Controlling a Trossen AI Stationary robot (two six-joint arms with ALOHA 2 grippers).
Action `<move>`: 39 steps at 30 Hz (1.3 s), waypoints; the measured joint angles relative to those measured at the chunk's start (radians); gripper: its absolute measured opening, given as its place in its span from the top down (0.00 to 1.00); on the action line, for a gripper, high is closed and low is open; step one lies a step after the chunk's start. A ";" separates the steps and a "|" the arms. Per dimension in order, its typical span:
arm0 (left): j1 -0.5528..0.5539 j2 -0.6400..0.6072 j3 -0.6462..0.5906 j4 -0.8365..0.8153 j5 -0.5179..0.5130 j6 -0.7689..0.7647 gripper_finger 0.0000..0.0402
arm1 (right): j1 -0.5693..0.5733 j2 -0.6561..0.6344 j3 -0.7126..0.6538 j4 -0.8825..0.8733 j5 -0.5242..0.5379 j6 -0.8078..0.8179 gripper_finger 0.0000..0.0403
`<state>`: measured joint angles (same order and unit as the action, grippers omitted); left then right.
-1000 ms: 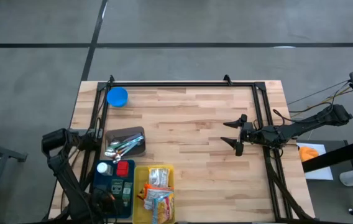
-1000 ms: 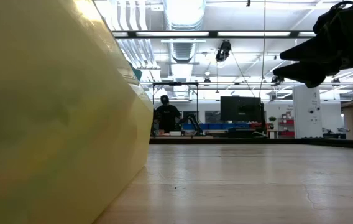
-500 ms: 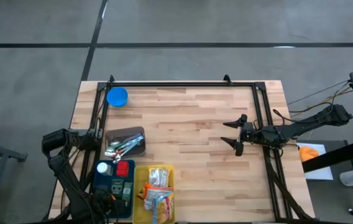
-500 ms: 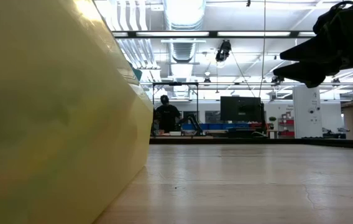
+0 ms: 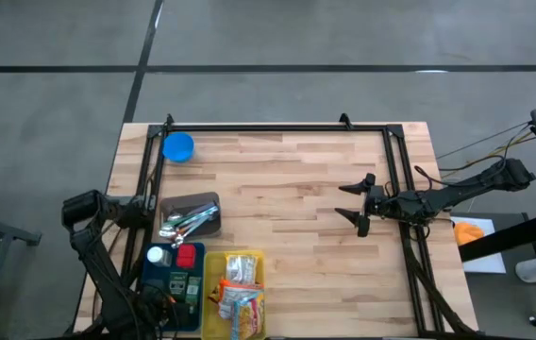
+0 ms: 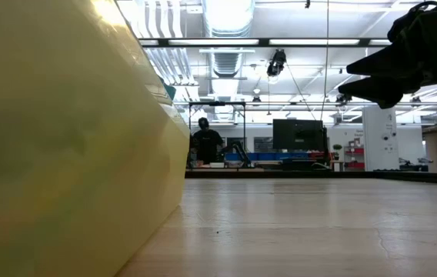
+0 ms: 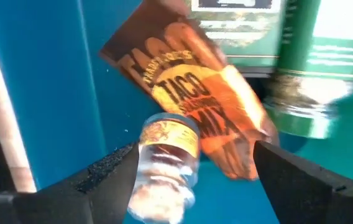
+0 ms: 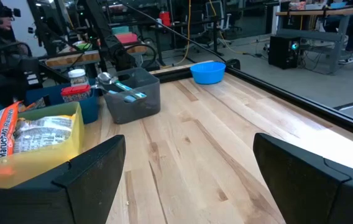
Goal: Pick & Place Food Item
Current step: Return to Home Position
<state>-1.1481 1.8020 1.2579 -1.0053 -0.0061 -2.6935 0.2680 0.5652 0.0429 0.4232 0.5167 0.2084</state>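
Very little has moved in the last second. In the high view, your left arm (image 5: 81, 210) has shifted its elbow slightly farther out from the blue bin (image 7: 46, 87). The right arm (image 5: 457, 194) has not stirred, and the low view is unchanged.

I read that as the start of the pull-back. The left gripper (image 7: 195, 168) is still low over the blue bin, fingers (image 7: 102, 180) spread wide. The bottle (image 7: 164, 165) lies loose between them on the bin floor, touched by neither. It is released and in place, so what remains is to lift straight clear without knocking it.

The right gripper (image 5: 358, 204) hangs above the table well apart from the blue bin, on the table's far side, with its fingers (image 8: 89, 168) also apart and nothing in them.

**Writing you can read**
- The orange-brown packet (image 7: 195, 99), just beside the bottle in the blue bin, shows "TACO" twice and "MIX".
- The bottle's yellow label is too blurred to read.
- The green canister (image 7: 307, 81) beside the packet carries pale text, too smeared to make out.
- The snack packs in the yellow bin (image 8: 33, 165), touching the blue bin's side, have print that I cannot make out.
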 joint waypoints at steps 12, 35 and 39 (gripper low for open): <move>0.076 -0.149 0.001 -0.101 -0.042 0.117 0.20 | 0.000 0.000 0.000 -0.001 0.000 0.000 0.13; 0.372 -0.372 0.000 -0.230 -0.642 1.038 0.20 | 0.000 0.000 0.000 0.000 0.000 0.000 0.13; 0.404 -0.401 0.000 -0.157 -0.840 1.284 0.20 | 0.000 0.000 0.000 0.000 0.000 0.000 0.13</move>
<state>-0.7439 1.4010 1.2576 -1.1622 -0.8462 -1.4099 0.2680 0.5652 0.0429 0.4229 0.5167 0.2084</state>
